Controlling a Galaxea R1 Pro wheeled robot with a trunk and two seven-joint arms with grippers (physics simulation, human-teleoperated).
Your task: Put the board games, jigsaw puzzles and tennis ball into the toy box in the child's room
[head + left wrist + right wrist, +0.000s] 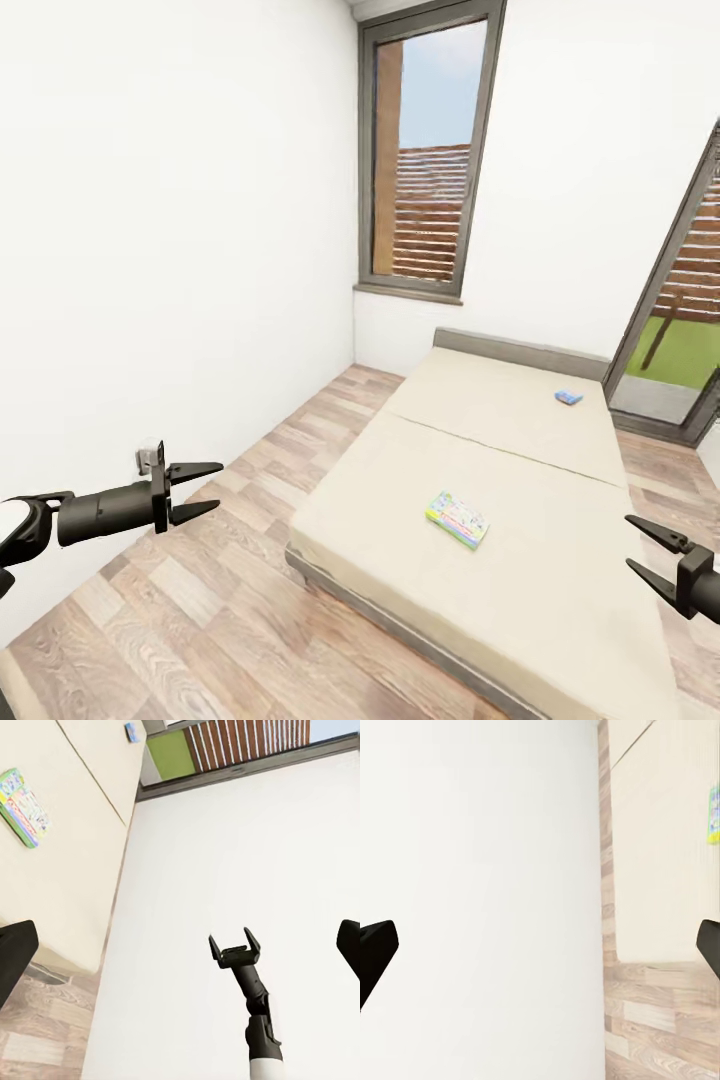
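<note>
From the head view we look down over a bed with a plain beige mattress and a grey headboard, standing on a wood-plank floor in a white-walled room. A tall window sits at twelve o'clock, and a glass door showing green grass lies at about three o'clock.

Two board games lie flat on the mattress, well apart from each other. The multicoloured game box rests near the middle of the bed, at about five o'clock from the centre of the view, turned at an angle to the bed's edges. The small blue game box lies farther off near the headboard, at about three o'clock.

Our left gripper hangs over the floor at about eight o'clock, beside the white wall and well short of the bed; its jaws stand apart with nothing between them. Our right gripper comes in at about four o'clock over the near corner of the mattress, its jaws likewise spread and empty.

In the left wrist view we see the multicoloured game box on the mattress, the small blue game box beyond it, and the right gripper with its jaws parted against the white wall. In the right wrist view a sliver of the multicoloured game box shows on the beige mattress beside the plank floor.
</note>
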